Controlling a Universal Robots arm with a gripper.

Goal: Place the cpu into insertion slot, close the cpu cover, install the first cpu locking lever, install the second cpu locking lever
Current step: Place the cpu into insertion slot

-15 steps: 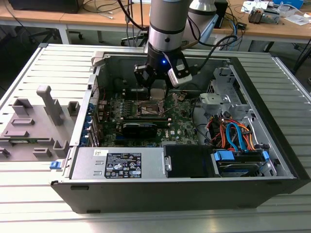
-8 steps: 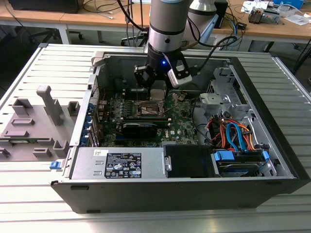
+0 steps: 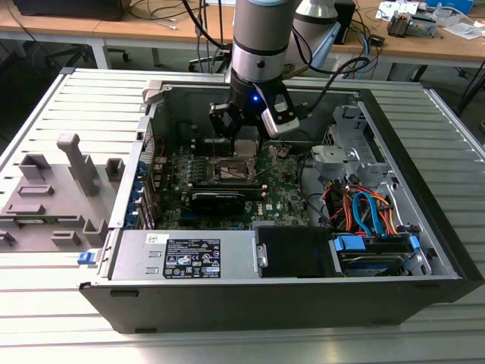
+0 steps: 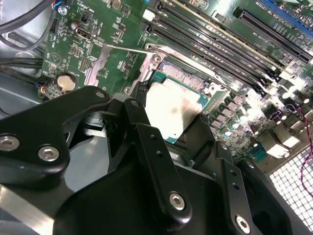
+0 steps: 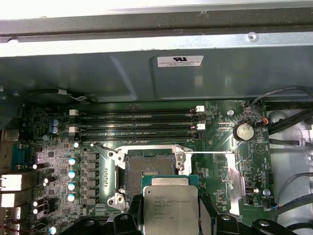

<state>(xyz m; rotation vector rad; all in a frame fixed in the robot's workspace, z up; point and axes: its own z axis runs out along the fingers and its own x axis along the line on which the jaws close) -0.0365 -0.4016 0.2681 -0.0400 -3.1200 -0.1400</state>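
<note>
Gripper clamped on cpu, chip flat between its jaws, metal top up. Cpu hangs over the board, overlapping one edge of slot, not seated; slot's dark centre exposed.

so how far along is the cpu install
Nothing looks finished yet: the insertion slot sits open and empty. In hand: the end effector grips the cpu by its edges, close to the slot. Left: seating the chip and everything that closes over it.
</note>
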